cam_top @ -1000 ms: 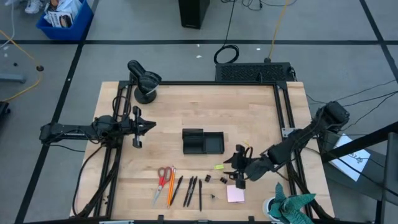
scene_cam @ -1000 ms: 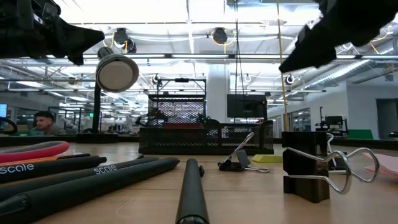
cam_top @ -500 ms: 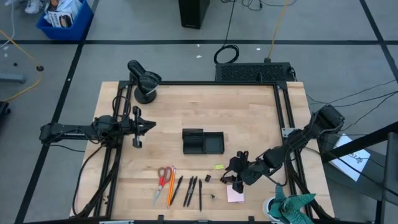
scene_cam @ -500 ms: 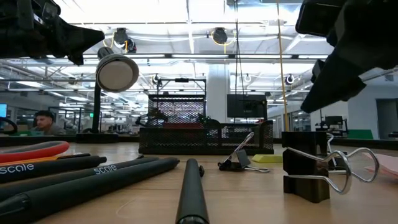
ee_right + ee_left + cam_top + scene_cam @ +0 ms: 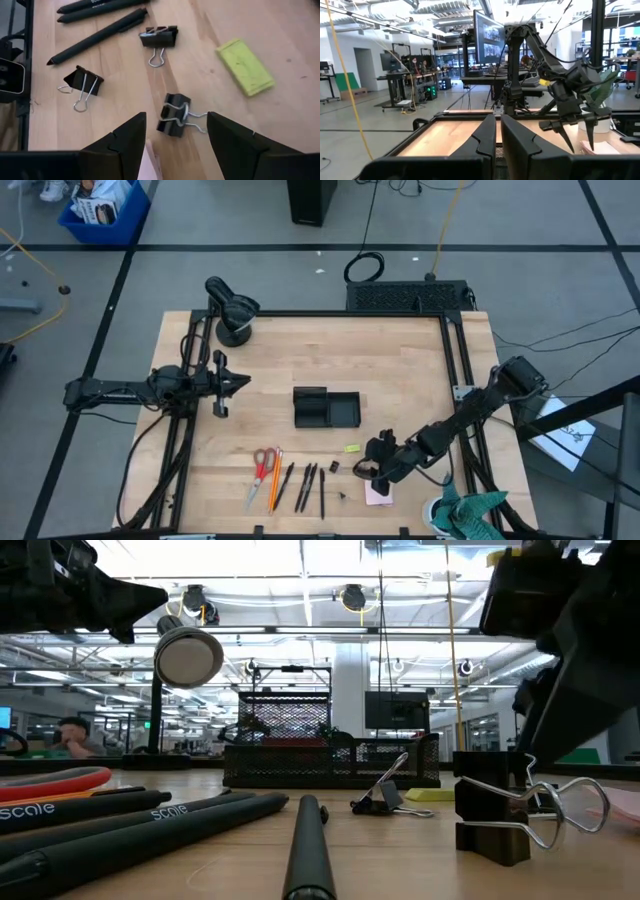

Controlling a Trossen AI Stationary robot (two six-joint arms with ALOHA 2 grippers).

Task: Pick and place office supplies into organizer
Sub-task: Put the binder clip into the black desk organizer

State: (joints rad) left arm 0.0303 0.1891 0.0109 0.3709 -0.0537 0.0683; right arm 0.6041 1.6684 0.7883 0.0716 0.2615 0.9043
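A: The right gripper (image 5: 175, 131) hangs over the near right part of the table (image 5: 400, 360), its fingers spread wide around one binder clip (image 5: 173, 120), not yet touching it. What might go wrong?

B: The clip lies on its side with its wire loops splayed. If the fingers close on a loop instead of the black body, it would likely pivot or squirt away. The pink sticky-note pad (image 5: 379, 493) sits just beside it, so a low descent could drag that too.

A: What does the right wrist view add?

B: It separates three clips and the small yellow piece (image 5: 244, 67) beyond them, with the thin black pens (image 5: 98, 36) farther off. From above, the arm covers the target clip entirely.

A: And the high view?

B: It gives the layout: red-handled scissors (image 5: 262, 466) and orange pencil (image 5: 273, 480) at the near edge, left of the pens, and the organizer (image 5: 326, 408) at mid-table, holding none of the supplies. The left gripper (image 5: 220, 383) waits at the far left; the left wrist view shows its fingers nearly together.

A: The low view?

B: It shows the right gripper's fingers still off the wood.
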